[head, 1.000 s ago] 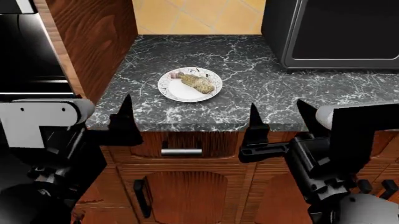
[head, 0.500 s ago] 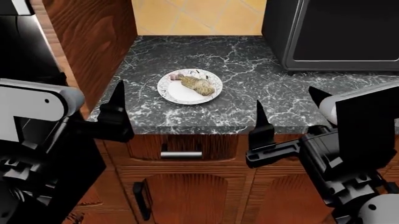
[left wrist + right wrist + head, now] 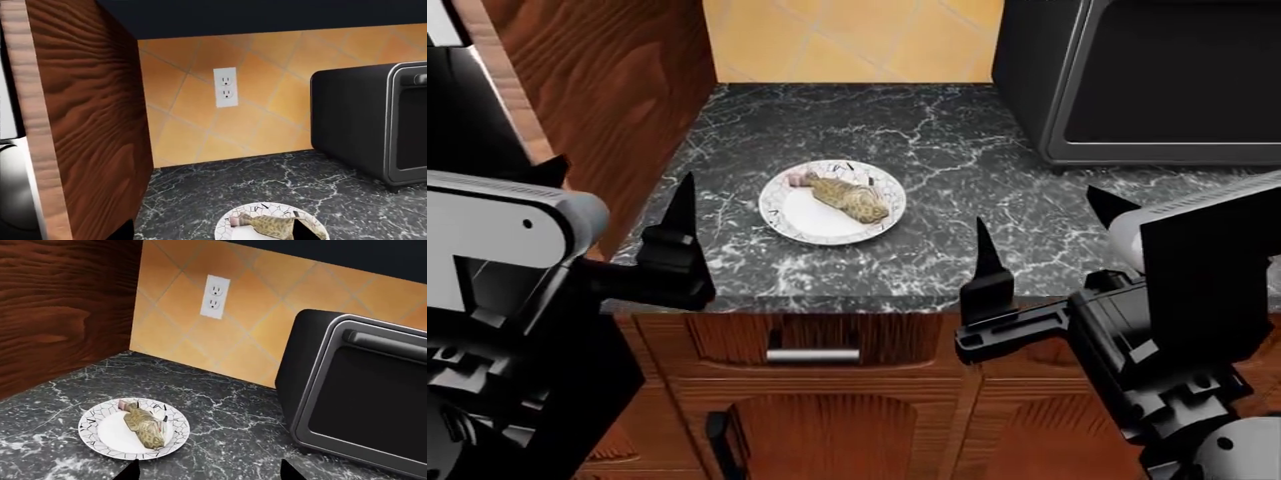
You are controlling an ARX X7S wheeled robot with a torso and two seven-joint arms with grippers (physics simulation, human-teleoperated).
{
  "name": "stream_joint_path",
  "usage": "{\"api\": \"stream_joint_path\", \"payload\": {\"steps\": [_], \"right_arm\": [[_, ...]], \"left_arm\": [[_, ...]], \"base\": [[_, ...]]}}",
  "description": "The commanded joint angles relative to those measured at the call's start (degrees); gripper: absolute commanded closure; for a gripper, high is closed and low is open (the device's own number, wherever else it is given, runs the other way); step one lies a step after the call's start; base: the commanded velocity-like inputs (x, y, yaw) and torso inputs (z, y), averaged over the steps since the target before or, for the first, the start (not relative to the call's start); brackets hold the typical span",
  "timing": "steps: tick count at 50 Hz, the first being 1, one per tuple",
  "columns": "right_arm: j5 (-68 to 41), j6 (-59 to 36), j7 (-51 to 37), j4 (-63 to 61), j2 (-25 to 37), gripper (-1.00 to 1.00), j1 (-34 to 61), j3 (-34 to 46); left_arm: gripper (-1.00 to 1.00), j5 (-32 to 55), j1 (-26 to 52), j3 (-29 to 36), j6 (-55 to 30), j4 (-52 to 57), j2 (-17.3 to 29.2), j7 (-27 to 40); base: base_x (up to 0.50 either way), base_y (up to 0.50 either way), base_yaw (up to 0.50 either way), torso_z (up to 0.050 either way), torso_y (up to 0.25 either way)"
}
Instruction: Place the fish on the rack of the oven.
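Head view first, from the left: a dark oven point(image 3: 481, 110) front shows at the far left edge beside a tall wood panel point(image 3: 601, 90). The left gripper point(image 3: 614, 235) hovers at the near counter edge with its prongs apart and empty. Right of it, on the marble counter point(image 3: 961, 170), a white patterned plate point(image 3: 794, 215) holds the fish point(image 3: 847, 197), lying diagonally, untouched. The right gripper point(image 3: 1034, 265) hangs near the counter's front edge, prongs spread wide, empty. At far right stands a black countertop oven point(image 3: 1148, 80), door closed. The step in hand looks like the approach to the fish. Next, one gripper should reach forward over the plate, descend astride the fish body, and close before carrying it left toward the oven.
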State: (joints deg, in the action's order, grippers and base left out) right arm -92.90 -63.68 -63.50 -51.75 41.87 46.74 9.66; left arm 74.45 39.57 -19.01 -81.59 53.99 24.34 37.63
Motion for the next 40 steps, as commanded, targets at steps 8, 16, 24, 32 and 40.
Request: {"api": "stream_joint_path", "payload": {"steps": [8, 16, 24, 32, 40], "right_arm": [[-0.06, 0.56, 0.09, -0.65, 0.81, -1.00, -0.43, -0.23], [0.68, 0.71, 1.10, -0.65, 1.07, -1.00, -0.95, -0.36], [2.82, 0.83, 2.56, -0.84, 0.85, -1.00, -2.39, -0.35], [2.63, 0.60, 2.72, 0.01, 0.73, -1.00, -1.12, 0.26], [1.98, -0.09, 1.99, 1.22, 0.33, -1.00, 0.86, 1.56]], "left_arm": [[-1.00, -1.61, -0.87, 1.97, 2.68, -0.67, 1.21, -0.42], [-1.00, -0.88, -0.48, 2.89, 2.96, -0.86, 1.54, 0.64], [-1.00, -0.50, -0.23, 3.44, 3.50, -1.01, 2.20, 1.18], [-1.00, -1.69, -0.48, 4.45, 4.56, -1.49, 2.48, 0.77], [-1.00, -2.58, 0.23, 5.46, 5.50, -2.38, 3.01, 0.13]], "base": [[0.18, 0.00, 0.00, 0.000, 0.000], [0.19, 0.00, 0.00, 0.000, 0.000], [0.19, 0.00, 0.00, 0.000, 0.000], [0.19, 0.00, 0.00, 0.000, 0.000], [0.19, 0.00, 0.00, 0.000, 0.000]]}}
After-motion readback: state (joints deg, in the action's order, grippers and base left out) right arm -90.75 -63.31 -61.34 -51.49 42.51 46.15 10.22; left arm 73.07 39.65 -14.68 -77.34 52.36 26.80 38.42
